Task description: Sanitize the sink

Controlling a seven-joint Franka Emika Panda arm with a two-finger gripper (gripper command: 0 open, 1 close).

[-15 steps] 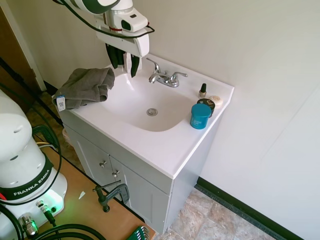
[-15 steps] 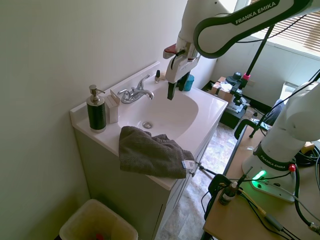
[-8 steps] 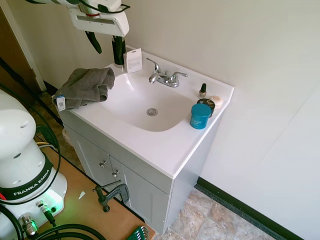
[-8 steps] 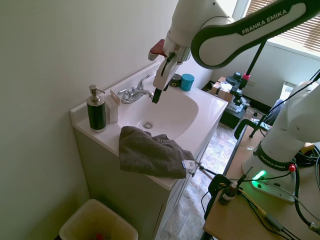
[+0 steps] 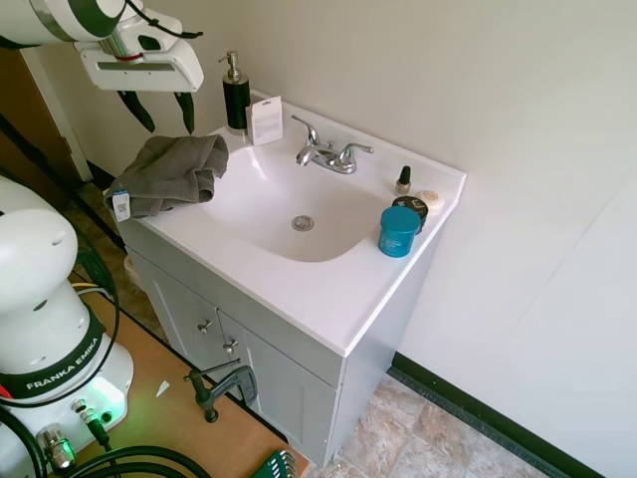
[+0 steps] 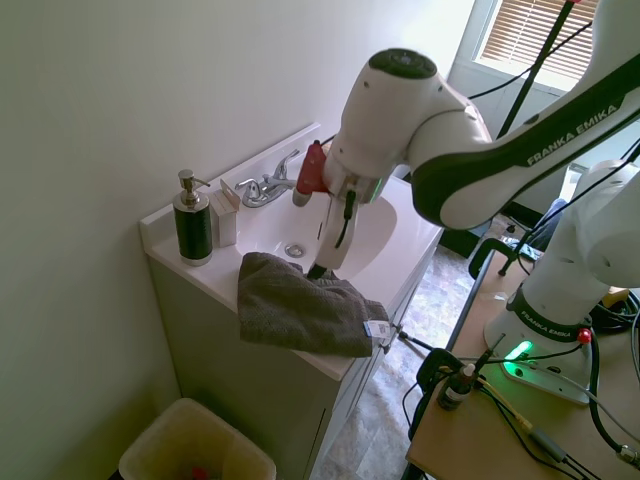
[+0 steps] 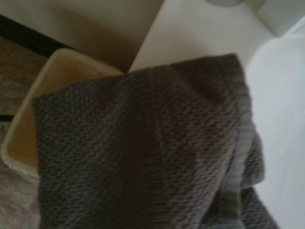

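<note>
The sink [image 5: 261, 199] is a glossy white oval basin with a chrome drain [image 5: 303, 223] and a chrome two-handle faucet [image 5: 328, 154], set in a white vanity top. A crumpled grey towel [image 5: 169, 171] lies over the vanity's corner and hangs down the side [image 6: 300, 315]. My gripper [image 5: 160, 112] hangs just above the towel, open, with nothing between its dark fingers. The wrist view is filled by the towel [image 7: 143, 157] from close above.
A black soap dispenser [image 5: 236, 97] and a small white box [image 5: 266, 120] stand behind the towel. A blue jar [image 5: 399, 231], small tins [image 5: 423, 202] and a little bottle [image 5: 403, 180] stand on the other side of the basin. A cream bin [image 6: 195, 452] sits on the floor beside the vanity.
My gripper has swung from above the basin near the faucet across to the towel corner and come lower. Its fingers have stayed wide open. The towel has not moved.
</note>
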